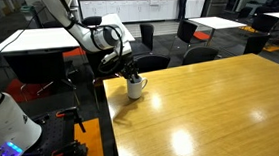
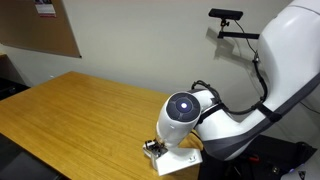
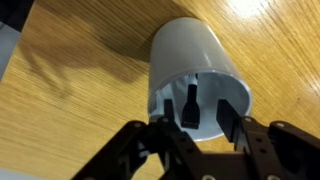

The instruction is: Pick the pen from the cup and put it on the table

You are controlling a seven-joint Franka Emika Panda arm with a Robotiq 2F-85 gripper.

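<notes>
Near one corner of the table (image 1: 217, 107), on the side closest to the arm (image 1: 75, 23), the cup (image 1: 136, 87) stands upright on the glossy yellow wood, with a faint reflection under it. Directly over the cup's mouth hangs the end effector (image 1: 129, 73), pointing down from the white wrist. From the wrist view the cup (image 3: 195, 60) looks tilted away and its open rim faces the camera. The end effector (image 3: 197, 110) is spread, and its two dark fingers (image 3: 228, 118) reach down to the rim, one at each side of the opening and well apart from each other. Between them, inside the cup and against its pale inner wall, stands a thin dark stick that looks like the pen (image 3: 187, 108). It is nearer to one finger than to the other, and neither finger presses on it as far as can be seen. The pen is too small to make out in either exterior view. In an exterior view the round white wrist covers most of the spot, so only a dark bit of the end effector (image 2: 152, 147) shows low over the table (image 2: 80, 110), and the cup cannot be told for certain there. Behind the table stand white-topped tables (image 1: 46, 37) and black chairs (image 1: 152, 47). A corkboard (image 2: 45, 30) hangs on the wall, and a camera (image 2: 225, 15) sits on a stand.
</notes>
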